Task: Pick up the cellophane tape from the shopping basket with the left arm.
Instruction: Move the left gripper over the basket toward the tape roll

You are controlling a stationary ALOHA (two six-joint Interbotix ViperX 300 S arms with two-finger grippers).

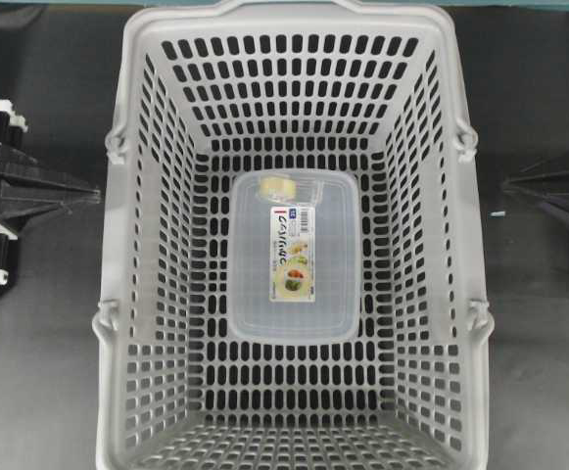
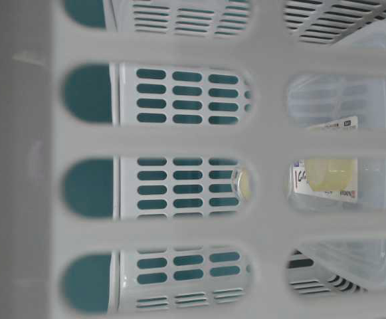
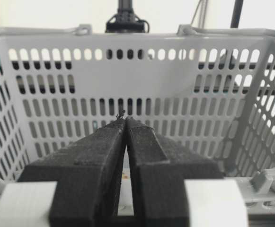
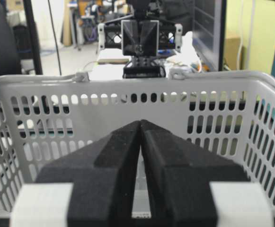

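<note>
Reaching down past the tall slotted wall of the big light-grey plastic shopping basket point(image 1: 127, 245) is where I judge things could go wrong: my housing may catch the rim, or my pads may skid on the large clear rectangular lidded box point(image 1: 299, 294) and flick the small pale-yellow cellophane tape roll point(image 1: 276, 186) resting on its far end. My left gripper point(image 3: 125, 120) sits outside the basket's side, level, pointing inward, pads pressed together, holding nothing. Opposite, my right gripper point(image 4: 140, 123) mirrors it, likewise closed and empty.
</note>
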